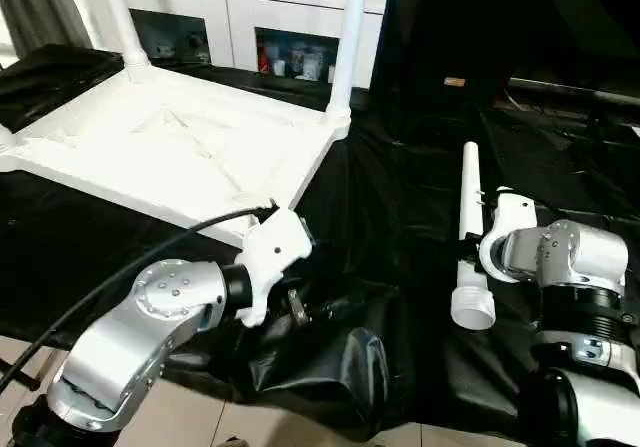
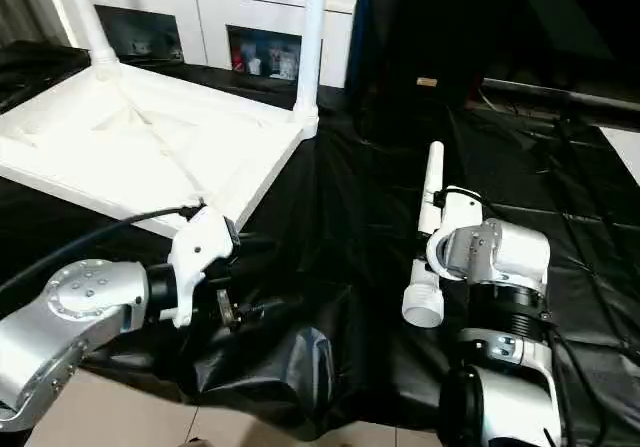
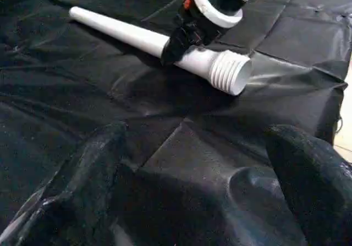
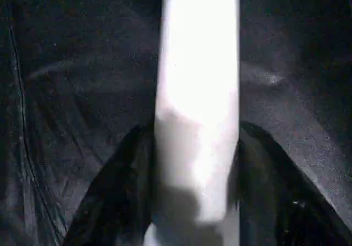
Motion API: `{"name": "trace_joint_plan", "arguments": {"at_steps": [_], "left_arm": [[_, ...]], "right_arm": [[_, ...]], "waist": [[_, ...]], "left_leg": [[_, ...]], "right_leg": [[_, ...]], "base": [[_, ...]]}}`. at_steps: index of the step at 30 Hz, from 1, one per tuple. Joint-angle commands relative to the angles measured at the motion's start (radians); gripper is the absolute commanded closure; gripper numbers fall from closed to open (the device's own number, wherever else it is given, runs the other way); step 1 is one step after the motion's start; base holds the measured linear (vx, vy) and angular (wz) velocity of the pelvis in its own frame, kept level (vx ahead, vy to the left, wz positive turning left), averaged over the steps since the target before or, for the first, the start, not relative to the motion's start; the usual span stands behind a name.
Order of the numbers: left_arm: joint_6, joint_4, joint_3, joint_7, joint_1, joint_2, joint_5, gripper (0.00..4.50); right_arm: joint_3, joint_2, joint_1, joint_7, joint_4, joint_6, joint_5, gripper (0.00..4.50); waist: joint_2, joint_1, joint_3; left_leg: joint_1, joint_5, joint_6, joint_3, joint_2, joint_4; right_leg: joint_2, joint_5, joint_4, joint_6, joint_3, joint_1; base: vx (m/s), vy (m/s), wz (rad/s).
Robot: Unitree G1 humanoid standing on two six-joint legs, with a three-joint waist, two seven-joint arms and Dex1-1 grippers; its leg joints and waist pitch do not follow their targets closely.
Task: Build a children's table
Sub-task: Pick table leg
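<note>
The children's table top (image 1: 170, 142) lies upside down at the back left of the black-draped work table, ribbed underside up. Two white legs (image 1: 345, 47) stand upright in its far corner sockets. A loose white leg (image 1: 469, 207) lies on the cloth at the right, its threaded end (image 3: 228, 72) pointing toward me. My right gripper (image 3: 184, 34) is shut on this leg's shaft near the threaded end, with a black finger (image 4: 129, 185) pressed against each side. My left gripper (image 3: 192, 202) hovers open over the cloth near the front edge, left of the leg, with nothing between its fingers (image 3: 308, 174).
A white cabinet (image 1: 250, 17) with open shelves stands behind the table. A black cable (image 1: 120, 267) runs along my left forearm. The cloth (image 1: 340, 367) hangs in loose folds over the front edge, with pale floor (image 1: 200, 417) below. Dark gear sits at the back right.
</note>
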Motion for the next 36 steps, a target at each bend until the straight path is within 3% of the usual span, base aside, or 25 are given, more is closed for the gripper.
{"name": "trace_joint_plan", "arguments": {"at_steps": [1,3,4,5,6,7,9,11,12,14,15,16,17,18,19,20,22,23,24,26,30,31,32,33,36], "left_arm": [[0.01,0.011,0.023,0.011,0.016,-0.001,-0.012,0.0],[0.01,0.037,0.056,0.03,0.029,-0.018,-0.024,0.0],[0.016,0.06,0.074,0.058,0.028,-0.045,-0.027,0.0],[0.004,0.129,0.122,0.168,0.002,-0.121,0.003,0.0],[0.001,0.136,0.127,0.179,-0.002,-0.127,0.007,0.0],[-0.005,0.172,0.146,0.246,-0.025,-0.156,0.039,0.0],[-0.073,0.249,0.184,0.367,-0.076,-0.207,0.095,0.0],[-0.112,0.303,0.207,0.431,-0.132,-0.225,0.126,0.0],[-0.115,0.308,0.214,0.448,-0.142,-0.232,0.131,0.0],[-0.142,0.326,0.234,0.456,-0.174,-0.257,0.115,0.0],[-0.15,0.33,0.236,0.45,-0.179,-0.261,0.109,0.0],[-0.146,0.352,0.278,0.489,-0.221,-0.312,0.088,0.0],[-0.128,0.357,0.299,0.509,-0.238,-0.333,0.077,0.0],[-0.116,0.359,0.311,0.52,-0.248,-0.346,0.069,0.0],[-0.078,0.353,0.329,0.475,-0.266,-0.353,0.008,0.0],[-0.062,0.34,0.348,0.382,-0.296,-0.355,-0.092,0.0],[-0.073,0.335,0.352,0.345,-0.308,-0.356,-0.128,0.0],[-0.053,0.349,0.383,0.312,-0.351,-0.371,-0.209,0.0],[-0.03,0.363,0.399,0.302,-0.374,-0.379,-0.244,0.0],[0.008,0.377,0.418,0.286,-0.399,-0.382,-0.287,0.0],[0.111,0.423,0.496,0.261,-0.477,-0.409,-0.413,0.0],[0.139,0.434,0.517,0.254,-0.498,-0.411,-0.464,0.0],[0.139,0.434,0.517,0.254,-0.498,-0.411,-0.464,0.0],[0.167,0.438,0.524,0.231,-0.515,-0.403,-0.525,0.0],[0.188,0.438,0.525,0.212,-0.523,-0.391,-0.563,0.0]], "right_arm": [[-0.022,0.021,-0.006,-0.021,-0.038,-0.008,0.013,2.62],[-0.032,0.044,0.002,-0.037,-0.073,-0.03,0.017,2.68],[-0.036,0.048,0.007,-0.039,-0.091,-0.054,0.02,2.68],[-0.06,0.059,0.009,-0.029,-0.133,-0.13,0.045,2.69],[-0.062,0.06,0.009,-0.027,-0.137,-0.14,0.049,2.69],[-0.068,0.066,0.012,0.003,-0.161,-0.228,0.073,2.69],[-0.038,0.059,0.016,0.052,-0.184,-0.385,0.078,2.69],[-0.017,0.062,0.009,0.075,-0.227,-0.478,0.072,2.69],[-0.022,0.07,0.007,0.073,-0.245,-0.488,0.076,2.69],[-0.035,0.095,0.005,0.098,-0.312,-0.55,0.104,2.69],[-0.037,0.098,0.006,0.107,-0.321,-0.565,0.11,2.69],[-0.07,0.131,-0.001,0.154,-0.372,-0.627,0.18,2.69],[-0.078,0.142,-0.005,0.169,-0.387,-0.646,0.205,2.69],[-0.082,0.148,-0.007,0.179,-0.396,-0.658,0.22,2.69],[-0.09,0.16,-0.016,0.212,-0.418,-0.673,0.257,2.69],[-0.056,0.155,-0.015,0.293,-0.451,-0.665,0.311,2.69],[-0.026,0.144,-0.007,0.336,-0.464,-0.651,0.329,2.69],[0.041,0.119,0.021,0.462,-0.489,-0.615,0.374,2.69],[0.064,0.112,0.035,0.517,-0.5,-0.601,0.399,2.69],[0.081,0.108,0.049,0.57,-0.511,-0.573,0.435,2.69],[0.146,0.09,0.089,0.664,-0.524,-0.56,0.476,2.69],[0.171,0.087,0.099,0.671,-0.528,-0.576,0.465,2.69],[0.171,0.087,0.099,0.671,-0.528,-0.576,0.465,2.69],[0.193,0.089,0.11,0.672,-0.534,-0.589,0.46,2.69],[0.217,0.089,0.131,0.69,-0.543,-0.593,0.467,2.69]], "waist": [[0.017,0.0,-0.063],[0.018,0.0,-0.064],[0.034,0.003,-0.063],[0.032,0.006,-0.063],[0.032,0.007,-0.061],[0.033,0.012,-0.064],[0.044,0.024,-0.066],[0.055,0.029,-0.067],[0.051,0.029,-0.069],[0.062,0.035,-0.075],[0.059,0.034,-0.076],[0.068,0.036,-0.081],[0.066,0.035,-0.083],[0.06,0.037,-0.087],[0.061,0.04,-0.088],[0.049,0.04,-0.087],[0.057,0.045,-0.087],[0.045,0.045,-0.086],[0.035,0.045,-0.084],[0.038,0.047,-0.081],[0.043,0.051,-0.08],[0.052,0.054,-0.08],[0.052,0.054,-0.08],[0.045,0.058,-0.08],[0.046,0.063,-0.08]], "left_leg": [[0.007,-0.077,-0.068,-0.021,0.058,-0.078],[0.005,-0.075,-0.072,-0.022,0.058,-0.079],[0.006,-0.082,-0.078,-0.024,0.057,-0.079],[0.008,-0.094,-0.078,-0.024,0.056,-0.079],[0.006,-0.113,-0.074,-0.021,0.056,-0.078],[0.011,-0.12,-0.07,-0.021,0.057,-0.076],[0.006,-0.107,-0.05,-0.027,0.059,-0.077],[0.004,-0.093,-0.042,-0.027,0.06,-0.074],[0.004,-0.079,-0.038,-0.025,0.058,-0.072],[-0.003,-0.013,-0.017,-0.031,0.058,-0.07],[-0.003,-0.013,-0.008,-0.028,0.057,-0.068],[-0.005,0.001,0.003,-0.028,0.056,-0.064],[-0.005,0.002,0.012,-0.024,0.057,-0.06],[-0.01,0.031,0.032,-0.027,0.055,-0.058],[-0.012,0.044,0.042,-0.028,0.056,-0.057],[-0.014,0.049,0.063,-0.023,0.053,-0.056],[-0.018,0.059,0.081,-0.024,0.052,-0.053],[-0.019,0.057,0.09,-0.022,0.053,-0.053],[-0.018,0.047,0.098,-0.018,0.051,-0.054],[-0.02,0.032,0.105,-0.02,0.052,-0.053],[-0.015,0.021,0.097,-0.021,0.059,-0.053],[-0.015,0.014,0.078,-0.022,0.058,-0.053],[-0.015,0.014,0.078,-0.022,0.058,-0.053],[-0.016,0.005,0.063,-0.024,0.06,-0.057],[-0.015,-0.001,0.053,-0.024,0.061,-0.058]], "right_leg": [[-0.091,-0.122,-0.08,-0.15,0.057,0.041],[-0.09,-0.089,-0.077,-0.16,0.058,0.043],[-0.09,-0.088,-0.075,-0.164,0.057,0.043],[-0.089,-0.091,-0.079,-0.163,0.058,0.044],[-0.09,-0.095,-0.085,-0.166,0.061,0.044],[-0.091,-0.103,-0.085,-0.167,0.061,0.045],[-0.098,-0.124,-0.086,-0.154,0.059,0.05],[-0.097,-0.109,-0.088,-0.148,0.058,0.048],[-0.094,-0.088,-0.087,-0.149,0.059,0.048],[-0.093,0.038,-0.068,-0.171,0.054,0.053],[-0.093,0.05,-0.071,-0.176,0.055,0.052],[-0.093,0.09,-0.062,-0.19,0.055,0.054],[-0.093,0.112,-0.064,-0.196,0.057,0.051],[-0.093,0.167,-0.057,-0.21,0.055,0.058],[-0.093,0.184,-0.055,-0.215,0.053,0.056],[-0.09,0.191,-0.055,-0.229,0.052,0.052],[-0.09,0.18,-0.053,-0.236,0.049,0.052],[-0.09,0.166,-0.052,-0.236,0.048,0.053],[-0.089,0.148,-0.058,-0.236,0.048,0.053],[-0.094,0.097,-0.059,-0.237,0.047,0.052],[-0.097,0.04,-0.067,-0.237,0.047,0.045],[-0.095,0.024,-0.069,-0.231,0.045,0.042],[-0.095,0.024,-0.069,-0.231,0.045,0.042],[-0.098,0.013,-0.068,-0.227,0.046,0.045],[-0.098,0.0,-0.068,-0.217,0.047,0.043]], "base": [[0.0,0.0,0.0],[0.0,0.0,0.0],[0.0,0.0,0.0],[0.0,0.0,0.0],[0.0,0.0,0.0],[0.0,0.0,0.0],[0.0,0.0,0.0],[0.0,0.0,0.0],[0.0,0.0,0.0],[0.0,0.0,0.0],[0.0,0.0,0.0],[0.0,0.0,0.0],[0.0,0.0,0.0],[0.0,0.0,0.0],[0.0,0.0,0.0],[0.0,0.0,0.0],[0.0,0.0,0.0],[0.0,0.0,0.0],[0.0,0.0,0.0],[0.0,0.0,0.0],[0.0,0.0,0.0],[0.0,0.0,0.0],[0.0,0.0,0.0],[0.0,0.0,0.0],[0.0,0.0,0.0]]}}
